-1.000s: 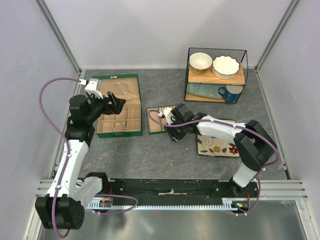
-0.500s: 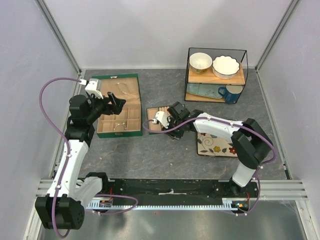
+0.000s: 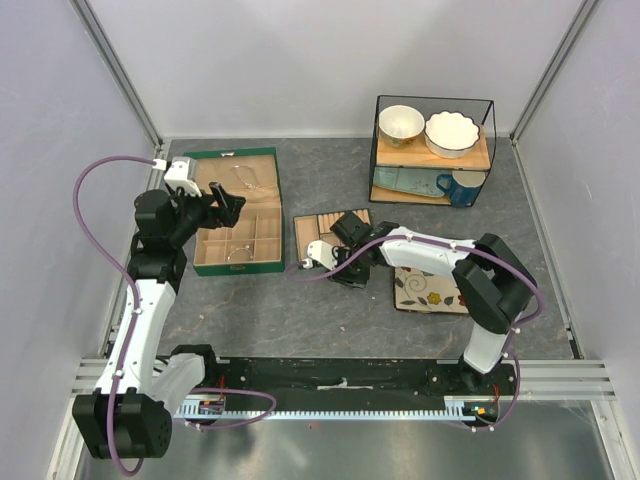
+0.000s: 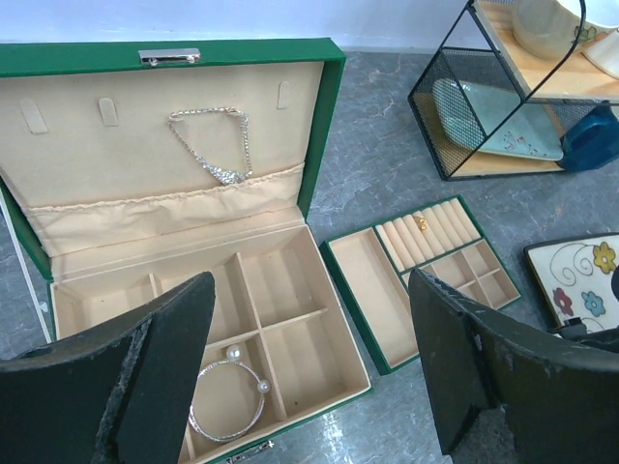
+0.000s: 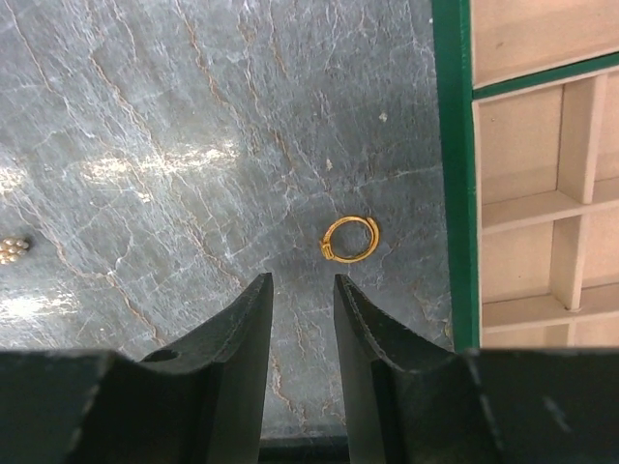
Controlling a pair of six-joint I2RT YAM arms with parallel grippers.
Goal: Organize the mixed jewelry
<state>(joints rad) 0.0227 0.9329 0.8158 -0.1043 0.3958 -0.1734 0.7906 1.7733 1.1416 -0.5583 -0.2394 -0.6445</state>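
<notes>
Right claw (image 5: 302,282): pointing down at the table (image 5: 145,126). Jaws are a narrow gap apart with nothing between them, so released and not grasping.

Gold ring (image 5: 349,239) lies flat on the table just past my tips, offset toward the right-hand finger in the wrist view. It touches neither finger. The tray (image 5: 453,145) has its green rim running down the right of that view. The ring is near the rim but outside the tray.

Small beaded bit (image 5: 12,249) sits on the table at the far left edge of that view, well apart from the ring. Too small to tell what it is.

Left claw (image 4: 311,290): hangs over the box (image 4: 329,116), jaws wide, empty.
- Box lid is open and laid back.
- Necklace (image 4: 215,145) hangs inside the lid, its lower end at the pocket edge.
- Bangle (image 4: 227,406), silver with two pearl ends, lies in a near-row compartment of the box base.
- Small gold piece (image 4: 421,223) sits in the tray's ring rolls.

The tray is on the table beside the box, to its right, not touching it. In the top view my right claw is at the tray's near side.

Flowered coaster (image 3: 432,290) lies by my right forearm. Wire shelf (image 3: 433,150) with bowls and a mug stands at far right.
</notes>
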